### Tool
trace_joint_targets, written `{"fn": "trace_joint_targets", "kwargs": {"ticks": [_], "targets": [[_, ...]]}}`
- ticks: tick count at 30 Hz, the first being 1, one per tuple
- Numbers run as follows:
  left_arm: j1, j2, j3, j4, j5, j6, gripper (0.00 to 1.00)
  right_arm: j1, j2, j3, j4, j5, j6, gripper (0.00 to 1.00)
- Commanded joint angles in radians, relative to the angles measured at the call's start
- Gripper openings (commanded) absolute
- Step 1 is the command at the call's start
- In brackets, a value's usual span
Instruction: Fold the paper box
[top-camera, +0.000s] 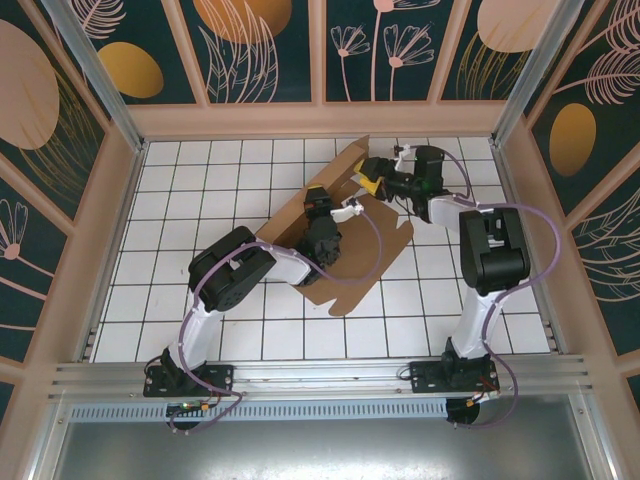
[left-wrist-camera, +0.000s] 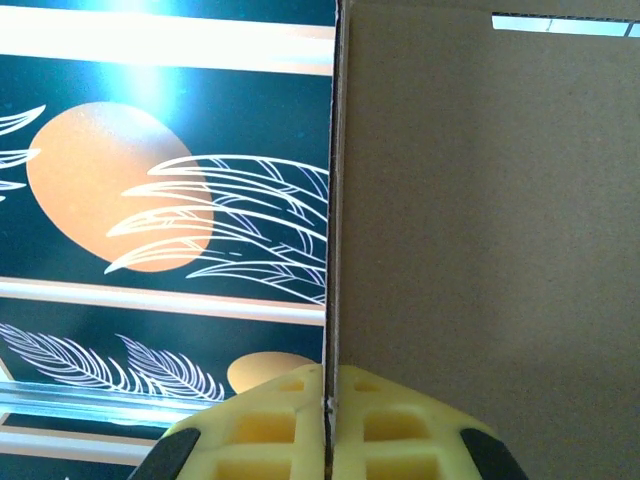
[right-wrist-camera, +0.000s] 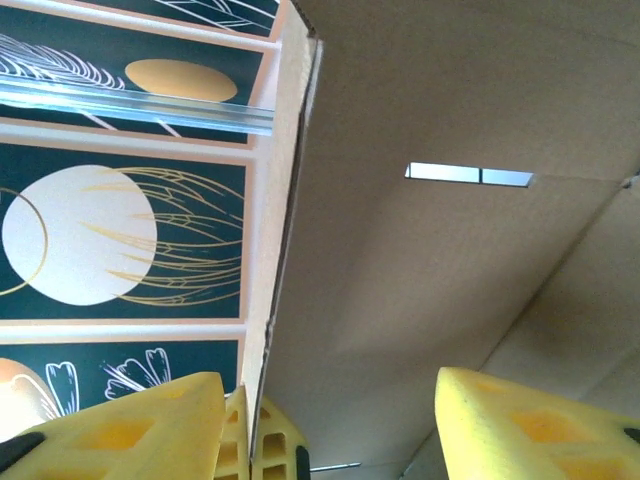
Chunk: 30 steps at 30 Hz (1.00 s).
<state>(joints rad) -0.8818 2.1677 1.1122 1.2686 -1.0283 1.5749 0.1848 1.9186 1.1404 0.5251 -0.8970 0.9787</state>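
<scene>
The paper box (top-camera: 352, 268) is a brown cardboard sheet lying mid-table, with one panel (top-camera: 338, 172) raised on edge. My left gripper (top-camera: 322, 208) is shut on that panel. In the left wrist view its yellow fingers (left-wrist-camera: 290, 435) pinch the cardboard edge (left-wrist-camera: 335, 250), and the panel's face (left-wrist-camera: 480, 250) lies to the right. My right gripper (top-camera: 372, 185) reaches in from the right and stands open. In the right wrist view its fingers (right-wrist-camera: 540, 430) straddle the same panel (right-wrist-camera: 430, 280). The left gripper's fingertips (right-wrist-camera: 270, 445) show between them, on the edge. The panel has a narrow slot (right-wrist-camera: 468, 176).
The white tiled table (top-camera: 200, 200) has free room left of and in front of the box. Patterned walls (top-camera: 260, 40) and aluminium posts (top-camera: 95, 70) enclose the table. The right arm's body (top-camera: 490, 250) stands right of the box.
</scene>
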Motion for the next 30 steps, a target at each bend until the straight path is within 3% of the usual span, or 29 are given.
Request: {"fn": "trace_joint_targets", "kwargs": {"ticks": [1, 11, 20, 25, 30], "targets": [[0.004, -0.002, -0.02, 0.048, 0.012, 0.008, 0.03, 0.015, 0.027, 0.049, 0.113, -0.049, 0.02, 0.55], [0.003, -0.016, -0.022, 0.012, 0.02, -0.004, 0.06, 0.022, 0.121, 0.112, 0.152, -0.06, 0.056, 0.51], [0.003, -0.031, -0.028, -0.011, 0.022, -0.023, 0.1, 0.037, 0.205, 0.18, 0.229, -0.069, 0.128, 0.34], [0.003, -0.034, -0.029, -0.03, 0.023, -0.037, 0.11, 0.041, 0.228, 0.173, 0.329, -0.083, 0.183, 0.26], [0.003, -0.035, -0.031, -0.034, 0.026, -0.042, 0.11, 0.042, 0.244, 0.155, 0.443, -0.094, 0.253, 0.26]]}}
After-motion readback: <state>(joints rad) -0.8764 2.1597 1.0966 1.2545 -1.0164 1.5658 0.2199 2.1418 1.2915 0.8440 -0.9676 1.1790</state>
